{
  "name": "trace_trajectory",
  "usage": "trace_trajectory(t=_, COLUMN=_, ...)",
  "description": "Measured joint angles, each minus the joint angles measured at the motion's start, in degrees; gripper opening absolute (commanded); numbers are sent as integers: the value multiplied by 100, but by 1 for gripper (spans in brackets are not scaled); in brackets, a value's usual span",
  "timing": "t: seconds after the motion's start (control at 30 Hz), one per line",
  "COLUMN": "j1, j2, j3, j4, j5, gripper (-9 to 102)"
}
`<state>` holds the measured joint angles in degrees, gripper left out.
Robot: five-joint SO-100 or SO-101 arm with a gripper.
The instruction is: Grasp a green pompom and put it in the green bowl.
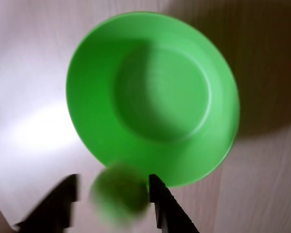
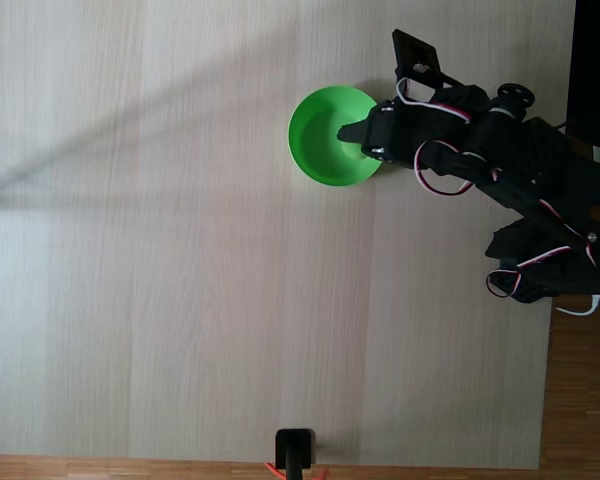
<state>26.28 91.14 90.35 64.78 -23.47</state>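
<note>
Green pompom (image 1: 119,200) sits in the opening pincer (image 1: 114,191), at the green bowl (image 1: 153,97) rim. Grasp done; release over the bowl is under way.

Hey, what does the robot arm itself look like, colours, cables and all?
The arm is black, built of blocky angular segments, with red and white cables looping along it in the fixed view. In the wrist view, the gripper has two dark, tapering jaws.
</note>
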Motion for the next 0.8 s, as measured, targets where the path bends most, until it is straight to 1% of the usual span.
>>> trace_trajectory(t=0.1, j1=0, j2=0, j3=0, j4=0, j5=0, gripper=23)
trace_trajectory(t=0.23, j1=0, j2=0, j3=0, j4=0, j5=0, gripper=18)
trace_trajectory(t=0.37, j1=-132, j2=193, j3=123, j4=0, j5=9, gripper=10)
trace_trajectory(t=0.53, j1=-800, j2=993, j3=976, j4=0, j5=44, gripper=-1)
trace_trajectory(t=0.8, j1=-1793, j2=2716, j3=2487, j4=-18, j5=44, gripper=0)
